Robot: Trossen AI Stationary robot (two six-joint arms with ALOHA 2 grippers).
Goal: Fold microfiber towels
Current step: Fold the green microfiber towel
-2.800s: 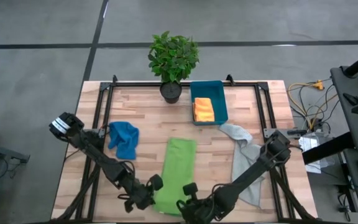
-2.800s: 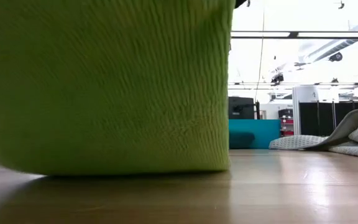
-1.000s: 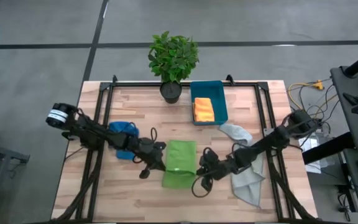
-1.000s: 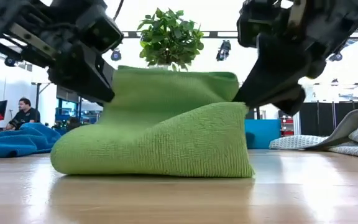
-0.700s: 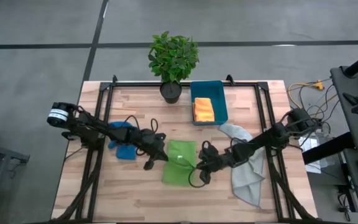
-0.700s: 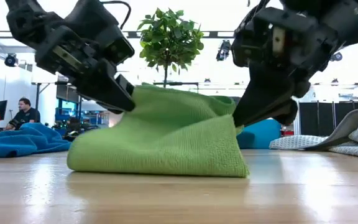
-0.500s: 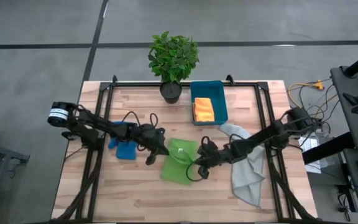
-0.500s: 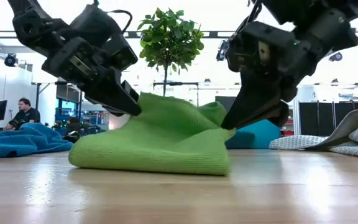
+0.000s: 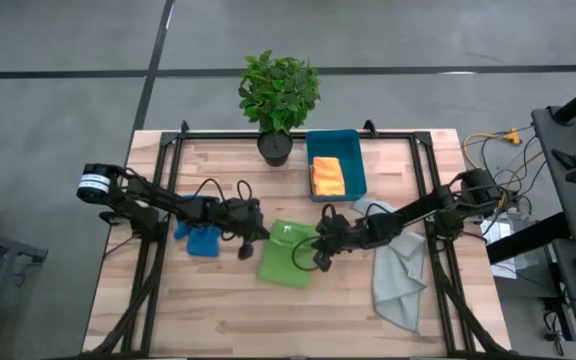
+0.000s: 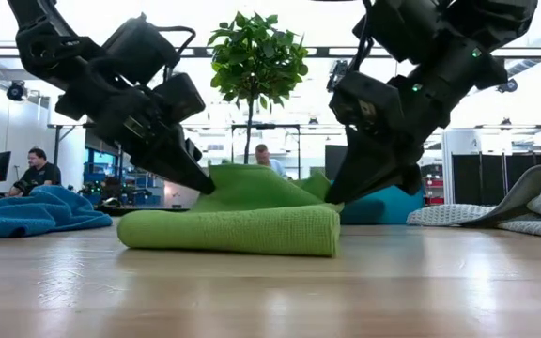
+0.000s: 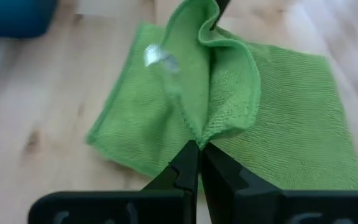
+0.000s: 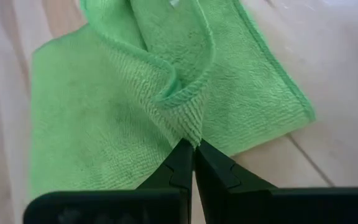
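the left tool (image 9: 259, 234) is pinched tight on a corner of the green towel (image 9: 288, 254), its closed tips biting the edge where the cloth puckers into a small raised fold (image 11: 211, 118). the right tool (image 9: 313, 243) is clamped the same way on the opposite corner, fingers (image 12: 219, 173) closed with a wedge of terry caught between them. the two tools face each other across the towel, near each other, each low over the surface (image 9: 228, 300).

between them the green towel lies doubled over on the surface, its held edge lifted into a low ridge in the low view (image 10: 252, 188) while the rest sits flat. from the low camera the left tool (image 10: 193, 178) and right tool (image 10: 338, 192) slant down to either end of that ridge.

behind the left tool, under its arm, the blue towel (image 9: 200, 222) lies bunched on the surface. beside the right tool's arm the grey towel (image 9: 398, 270) sprawls loose towards the surface's edge, one end curled up (image 10: 524, 202). beyond both tools the orange towel (image 9: 327, 176) lies folded in the bin (image 9: 352, 170), with a plant (image 9: 279, 98) just beside the bin. people (image 10: 38, 171) show in the room beyond the surface.
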